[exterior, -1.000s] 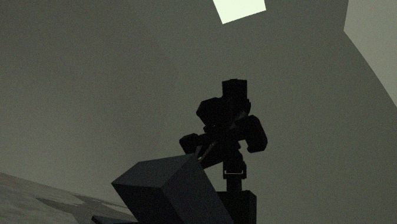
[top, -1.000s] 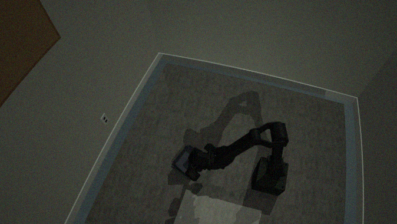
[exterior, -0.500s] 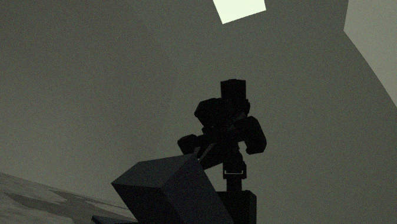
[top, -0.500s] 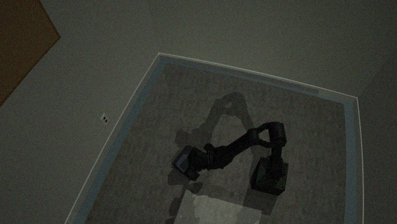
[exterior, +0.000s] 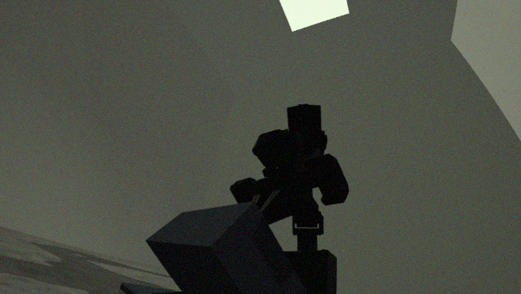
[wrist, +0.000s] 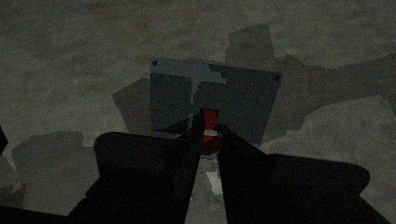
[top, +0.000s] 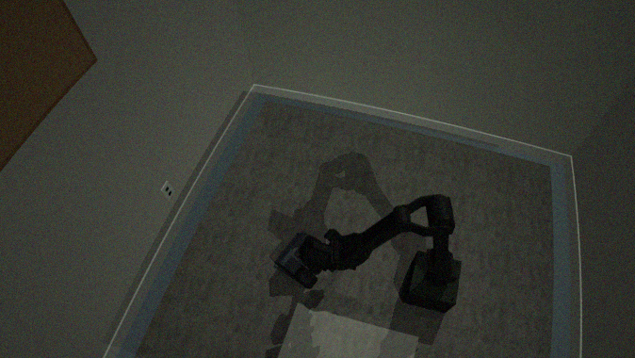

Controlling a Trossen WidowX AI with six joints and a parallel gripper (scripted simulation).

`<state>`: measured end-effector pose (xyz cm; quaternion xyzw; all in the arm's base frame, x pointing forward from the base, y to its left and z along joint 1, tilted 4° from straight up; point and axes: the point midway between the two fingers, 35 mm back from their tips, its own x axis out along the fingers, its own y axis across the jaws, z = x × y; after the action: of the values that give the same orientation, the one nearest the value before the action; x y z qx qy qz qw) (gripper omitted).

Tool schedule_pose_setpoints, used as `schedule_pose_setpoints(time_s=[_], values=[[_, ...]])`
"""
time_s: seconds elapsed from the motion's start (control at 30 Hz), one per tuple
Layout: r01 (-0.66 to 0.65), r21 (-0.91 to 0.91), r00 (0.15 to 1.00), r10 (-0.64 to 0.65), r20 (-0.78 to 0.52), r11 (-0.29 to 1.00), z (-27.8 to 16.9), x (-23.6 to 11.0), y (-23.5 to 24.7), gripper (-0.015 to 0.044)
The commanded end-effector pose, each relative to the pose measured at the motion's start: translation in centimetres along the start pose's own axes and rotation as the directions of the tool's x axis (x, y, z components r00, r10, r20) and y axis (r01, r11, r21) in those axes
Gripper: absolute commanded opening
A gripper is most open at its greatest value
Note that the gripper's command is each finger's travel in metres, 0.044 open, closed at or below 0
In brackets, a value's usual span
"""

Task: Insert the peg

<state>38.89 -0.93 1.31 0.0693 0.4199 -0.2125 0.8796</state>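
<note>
The scene is dim. In the wrist view my gripper point(wrist: 210, 127) is shut on a red peg point(wrist: 210, 121), which shows between the two dark fingers. The peg's far end points at the middle of the blue-grey sloped panel point(wrist: 245, 97), right against its face; the hole is hidden behind the peg. In the top view the arm reaches left from its base, with the gripper point(top: 308, 256) over the panel point(top: 287, 256). In the exterior view the panel point(exterior: 216, 232) is a dark block in front, and the gripper point(exterior: 267, 199) is at its upper edge; the peg cannot be made out there.
The robot's base point(top: 431, 283) stands to the right of the panel. The table has a raised pale border point(top: 377, 115) around it. A lighter patch point(top: 339, 336) lies on the table near the front edge.
</note>
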Motion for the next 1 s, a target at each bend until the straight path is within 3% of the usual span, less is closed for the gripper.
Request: schedule_pose_setpoints(time_s=[0.0, 0.6, 0.97], values=[[-0.001, -0.002, 1.000, 0.001, 0.002, 1.000, 0.10, 0.37, 0.11, 0.0000], [0.000, 0.000, 1.000, 0.000, 0.001, 1.000, 0.01, 0.41, 0.02, 0.0000], [0.000, 0.000, 1.000, 0.000, 0.001, 1.000, 0.01, 0.41, 0.02, 0.0289]])
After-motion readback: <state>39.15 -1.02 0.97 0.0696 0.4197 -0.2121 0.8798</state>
